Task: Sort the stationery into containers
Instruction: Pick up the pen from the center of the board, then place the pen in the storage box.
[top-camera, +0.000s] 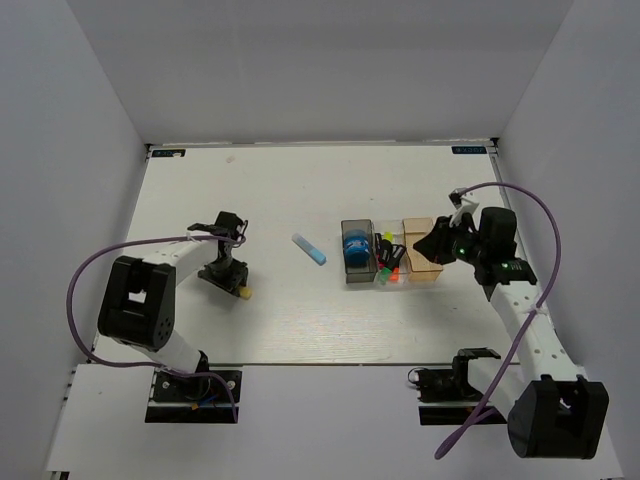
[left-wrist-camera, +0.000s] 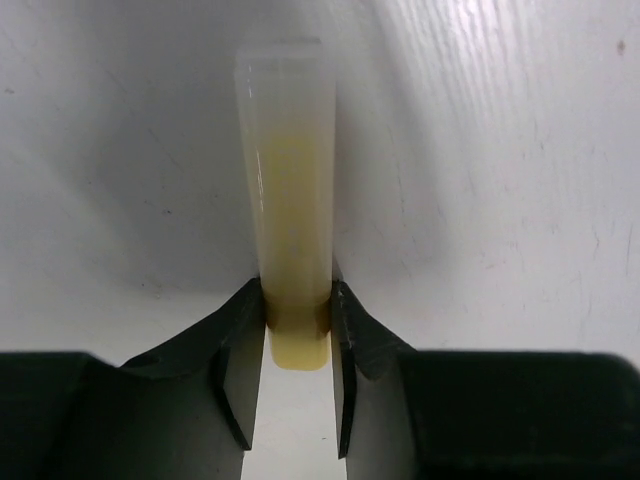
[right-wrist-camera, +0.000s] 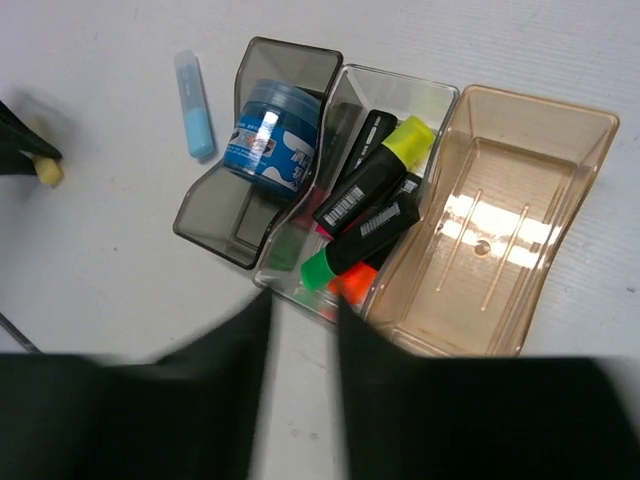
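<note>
On the left, the left gripper (left-wrist-camera: 298, 305) sits low over the table (top-camera: 300, 180), its jaws closed on one end of the small cream piece (left-wrist-camera: 290, 170). Most of the piece sticks out ahead of the fingers, probably so it can be dropped in end first. Whether it rests on the surface or is just clear of it cannot be told. Nearer the middle, the light-blue stick (top-camera: 309, 249) lies loose on the table just left of the bins and is not yet sorted. The smoky dark-grey bin (top-camera: 357, 224) holds the blue jar. The clear bin (right-wrist-camera: 400, 78) beside it is packed with markers (right-wrist-camera: 370, 190) lying crosswise, their green, orange and yellow caps showing. That grouping suggests one kind of item per bin. The tan-orange bin (right-wrist-camera: 590, 120) has nothing in it and looks like the place for the cream piece. On the right, the right gripper (right-wrist-camera: 300, 330) hovers over the bins with its fingers slightly apart, holding nothing.
</note>
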